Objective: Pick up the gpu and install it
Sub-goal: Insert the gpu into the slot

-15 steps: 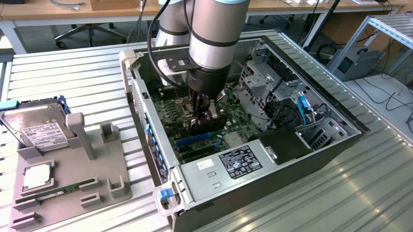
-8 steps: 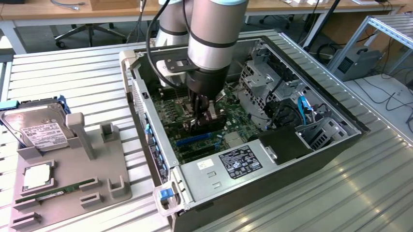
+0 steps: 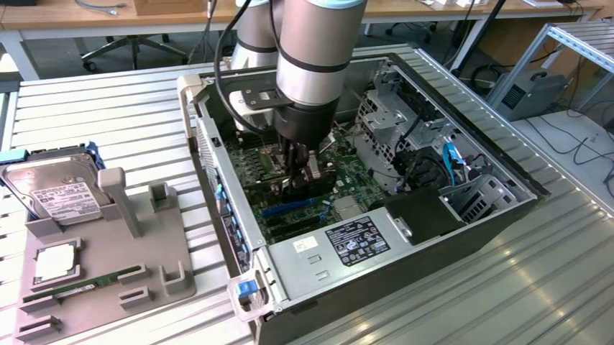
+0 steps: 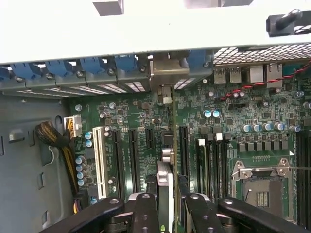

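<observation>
Gripper [image 4: 166,204] pinching gpu [image 4: 165,179] edge-on, thin card, silver bracket apparently at case wall

Colours inside and beside the opened computer case

The motherboard [image 4: 146,126] is seen in dark green, dotted with silver-topped capacitors; one white slot [image 4: 100,162] is set among black slots [image 4: 130,155], and blue slots [image 3: 287,208] are visible in the exterior view. Blue clips [image 4: 97,65] are ranged along the pale grey case wall [image 4: 146,29]. A red-and-black twisted wire [image 4: 262,85] and a yellow-and-black cable bundle [image 4: 60,145] are shown. The gripper [image 4: 168,204] is black, closed on the gpu [image 4: 165,187], seen edge-on in silver and green. The power supply [image 3: 326,251] is silver with a black label. On the grey holder [image 3: 106,266] a green RAM stick [image 3: 82,286] and a silver hard drive [image 3: 53,190] with a white label are kept; the table [image 3: 96,115] is ribbed in light grey.
</observation>
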